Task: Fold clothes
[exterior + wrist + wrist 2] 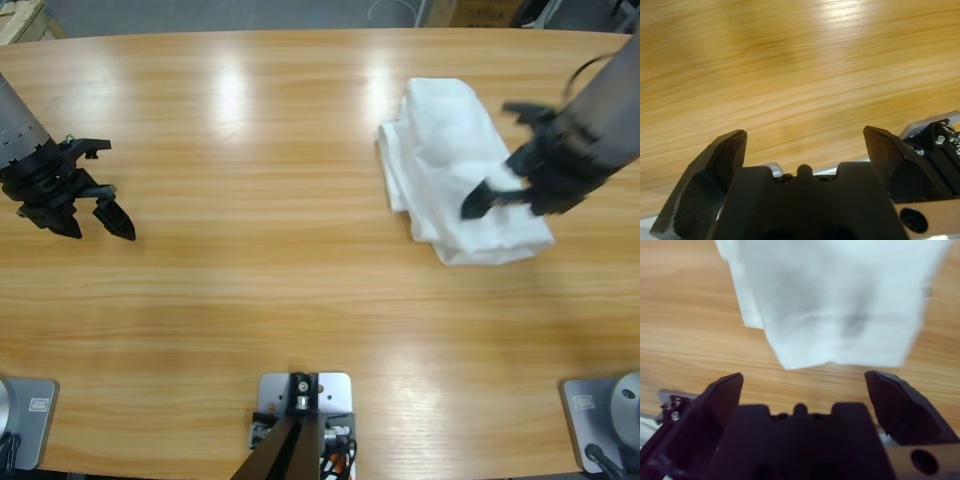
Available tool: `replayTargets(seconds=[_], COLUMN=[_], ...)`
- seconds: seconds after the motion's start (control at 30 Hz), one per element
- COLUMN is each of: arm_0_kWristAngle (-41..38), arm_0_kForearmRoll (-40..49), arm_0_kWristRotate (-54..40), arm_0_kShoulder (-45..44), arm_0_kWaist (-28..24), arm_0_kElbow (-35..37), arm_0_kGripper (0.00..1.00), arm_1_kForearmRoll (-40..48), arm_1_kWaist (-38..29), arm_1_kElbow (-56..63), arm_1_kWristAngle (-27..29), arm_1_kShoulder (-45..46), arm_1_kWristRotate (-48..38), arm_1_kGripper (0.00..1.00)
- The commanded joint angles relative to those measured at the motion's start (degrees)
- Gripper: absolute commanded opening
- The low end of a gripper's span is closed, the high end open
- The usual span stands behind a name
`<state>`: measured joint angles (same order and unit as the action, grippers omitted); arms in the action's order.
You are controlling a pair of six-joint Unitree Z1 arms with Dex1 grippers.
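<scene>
Right gripper point(497, 190) hangs wide open and empty over the folded T-shirt point(455, 170) at far right, apparently let go; left gripper point(88, 215) idles open.

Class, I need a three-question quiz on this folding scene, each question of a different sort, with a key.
1. True or false: the T-shirt lies folded into a compact bundle on the table.
2. Which gripper is above the T-shirt? A. left gripper B. right gripper C. both
3. Fill in: the left gripper is over bare ____, apart from the T-shirt.

Key: 1. true. 2. B; the right wrist view shows the cloth just ahead of its open jaws, nothing held. 3. table; the left wrist view shows only wood between its open jaws.
</scene>
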<state>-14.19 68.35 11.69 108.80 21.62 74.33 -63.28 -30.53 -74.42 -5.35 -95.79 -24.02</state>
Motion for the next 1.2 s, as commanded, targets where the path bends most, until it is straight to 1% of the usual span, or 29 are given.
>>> replayTargets(seconds=[0.03,0.2,0.37,0.53,0.7,0.8,0.87,0.93,1.0,1.1,1.2], arm_0_kWristAngle=[-0.57,-0.57,-0.54,-0.57,-0.56,-0.50,-0.52,-0.52,-0.52,-0.56,-0.57], arm_0_kForearmRoll=[0.38,0.38,0.41,0.45,0.45,0.43,0.47,0.47,0.47,0.47,0.47], arm_0_kWristRotate=[-0.44,-0.44,-0.44,-0.44,-0.44,-0.44,-0.44,-0.44,-0.44,-0.44,-0.44], arm_0_kShoulder=[2.64,2.77,2.84,3.13,3.43,3.43,3.38,3.36,3.35,3.35,3.05], arm_0_kWaist=[0.93,0.97,0.97,0.97,0.97,0.97,0.97,0.97,0.97,0.97,0.97], arm_0_kElbow=[-0.44,-0.49,-0.49,-0.42,-0.33,-0.33,-0.26,-0.26,-0.24,-0.24,-0.33], arm_0_kGripper=[0.913,0.913,0.913,0.913,0.913,0.913,0.913,0.913,0.913,0.913,0.913], arm_1_kForearmRoll=[0.60,7.49,13.32,14.71,16.17,16.31,15.98,14.31,9.19,-0.48,-8.98], arm_1_kWaist=[1.61,1.60,1.53,1.53,-0.09,-0.34,-0.41,-0.41,-0.35,0.79,1.42], arm_1_kElbow=[1.94,7.59,12.16,11.77,11.66,11.51,11.42,11.33,7.60,-3.07,-15.76], arm_1_kWristAngle=[1.27,0.11,-0.28,-0.26,-1.02,-1.83,-1.91,-1.28,0.63,3.36,5.13], arm_1_kShoulder=[0.47,-2.19,-7.30,-11.70,-15.81,-17.43,-16.90,-13.84,-9.20,-5.49,-5.81], arm_1_kWristRotate=[1.17,0.99,0.99,0.99,0.64,0.64,0.59,0.55,0.60,2.15,3.89], arm_1_kGripper=[0.982,0.982,0.982,0.982,0.982,0.982,0.982,0.982,0.982,0.982,0.982])
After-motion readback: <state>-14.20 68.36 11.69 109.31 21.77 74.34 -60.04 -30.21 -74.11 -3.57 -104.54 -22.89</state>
